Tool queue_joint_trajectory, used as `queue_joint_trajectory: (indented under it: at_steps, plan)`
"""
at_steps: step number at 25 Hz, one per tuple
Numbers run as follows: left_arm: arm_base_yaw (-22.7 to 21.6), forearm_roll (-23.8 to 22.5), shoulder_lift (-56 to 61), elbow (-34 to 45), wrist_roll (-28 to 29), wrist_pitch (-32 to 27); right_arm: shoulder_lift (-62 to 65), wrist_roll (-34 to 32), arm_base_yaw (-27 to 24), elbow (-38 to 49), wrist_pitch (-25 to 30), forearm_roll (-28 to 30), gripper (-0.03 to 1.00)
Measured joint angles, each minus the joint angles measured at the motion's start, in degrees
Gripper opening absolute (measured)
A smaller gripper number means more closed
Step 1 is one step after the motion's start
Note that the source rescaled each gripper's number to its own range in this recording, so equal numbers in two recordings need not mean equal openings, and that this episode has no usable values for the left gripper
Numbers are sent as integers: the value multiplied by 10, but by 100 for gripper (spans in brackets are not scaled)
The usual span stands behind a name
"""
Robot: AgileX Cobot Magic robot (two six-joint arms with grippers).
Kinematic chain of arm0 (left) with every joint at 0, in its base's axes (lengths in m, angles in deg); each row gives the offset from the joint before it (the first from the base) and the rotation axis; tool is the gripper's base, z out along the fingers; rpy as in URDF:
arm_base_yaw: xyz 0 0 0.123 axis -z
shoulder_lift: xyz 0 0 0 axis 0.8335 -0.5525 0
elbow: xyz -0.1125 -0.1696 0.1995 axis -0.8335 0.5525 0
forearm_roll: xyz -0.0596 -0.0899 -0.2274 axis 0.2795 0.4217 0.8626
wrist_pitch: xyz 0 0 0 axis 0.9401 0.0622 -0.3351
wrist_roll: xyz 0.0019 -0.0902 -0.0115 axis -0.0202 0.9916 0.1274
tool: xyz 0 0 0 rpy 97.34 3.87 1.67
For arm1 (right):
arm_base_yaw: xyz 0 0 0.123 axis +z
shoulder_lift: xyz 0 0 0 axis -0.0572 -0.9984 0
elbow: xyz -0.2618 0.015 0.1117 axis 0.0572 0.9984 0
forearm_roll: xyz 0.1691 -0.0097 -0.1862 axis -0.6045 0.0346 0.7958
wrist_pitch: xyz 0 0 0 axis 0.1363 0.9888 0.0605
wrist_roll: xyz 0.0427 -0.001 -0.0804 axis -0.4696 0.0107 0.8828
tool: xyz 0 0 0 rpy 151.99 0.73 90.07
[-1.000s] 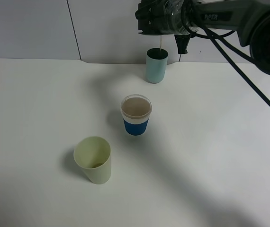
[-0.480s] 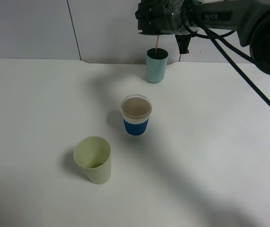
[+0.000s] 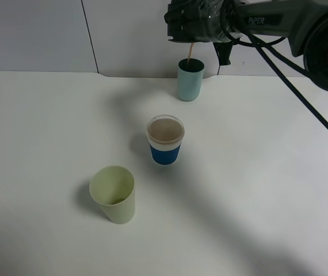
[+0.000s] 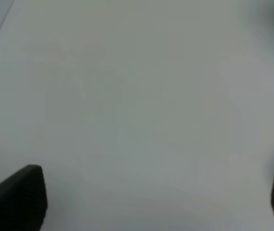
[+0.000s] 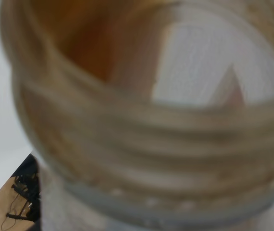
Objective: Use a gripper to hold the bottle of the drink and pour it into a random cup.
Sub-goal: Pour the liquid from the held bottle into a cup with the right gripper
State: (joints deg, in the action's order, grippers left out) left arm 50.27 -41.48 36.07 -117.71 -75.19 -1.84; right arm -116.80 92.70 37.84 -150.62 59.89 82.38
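my right pincer (image 3: 194,26) pinches the small clear plastic bottle of brown drink (image 5: 142,144). the bottle is tipped, its long axis near level and its open neck straight above the tall teal straight-sided cup (image 3: 190,80). that cup stands near the far edge of the white tabletop (image 3: 49,115), right of middle. a thin brown stream (image 3: 191,52) drops into the cup's mouth. i judge the pour underway, so the neck must sit over that rim. my left pincer (image 4: 149,197) hangs spread above the tabletop, holding nothing.
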Motion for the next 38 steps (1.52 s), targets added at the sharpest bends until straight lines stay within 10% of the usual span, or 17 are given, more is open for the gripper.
queue_joint_trajectory:
  at_steps: [38]
  plan:
    - [0, 0, 0, 0, 0, 0, 0, 34, 0, 0, 2, 4, 0]
